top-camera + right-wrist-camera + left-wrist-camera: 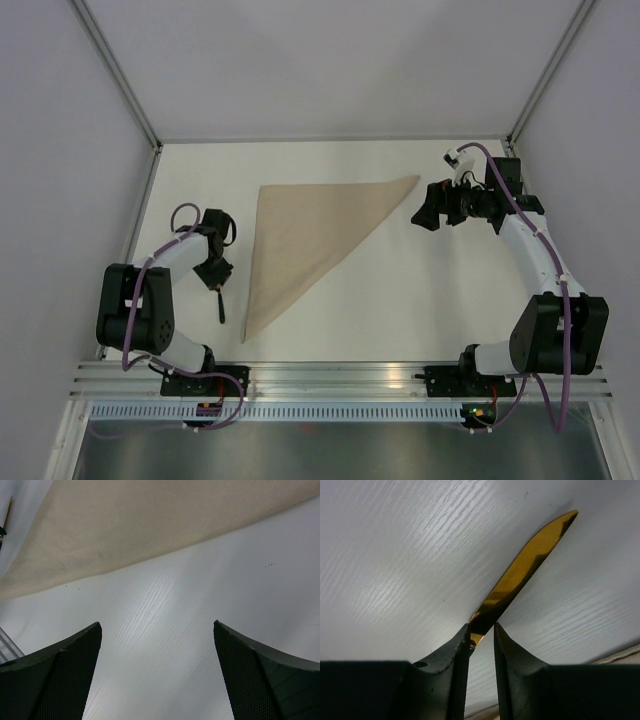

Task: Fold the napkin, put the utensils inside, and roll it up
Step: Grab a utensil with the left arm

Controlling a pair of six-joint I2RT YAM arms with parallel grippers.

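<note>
Napkin (pixel 305 235): beige cloth, folded once into a triangle, flat on the white counter (pixel 400 300), about mid-counter between my two arms. Straight edge along the far side, another down its left side, long diagonal edge from the far right corner to the near left tip. Nothing on top of it, not rolled.

Knife (pixel 219 303): lies on the bare counter just left of the napkin's near tip, apart from the cloth. It looks dark from the top view and shiny gold in the left wrist view (pixel 525 570), with the blade pointing away from my fingers.

My left gripper (pixel 215 275) is down at the counter on the knife's far end. In the wrist view (pixel 481 626) the jaws stand narrow with the knife's end between them. The left fingertip (pixel 462 637) looks to be touching the metal, and a thin gap shows by the right one. I cannot tell if it is clamped. The knife is still flat on the counter, not lifted. A beige napkin edge (pixel 620 655) shows at the lower right of that view.

My right gripper (pixel 428 213) hovers near the napkin's far right corner. Its jaws are spread wide (pixel 156 624) with nothing between them, only bare counter below. The napkin (pixel 150 525) fills the top of that view, clear of the fingers.
</note>
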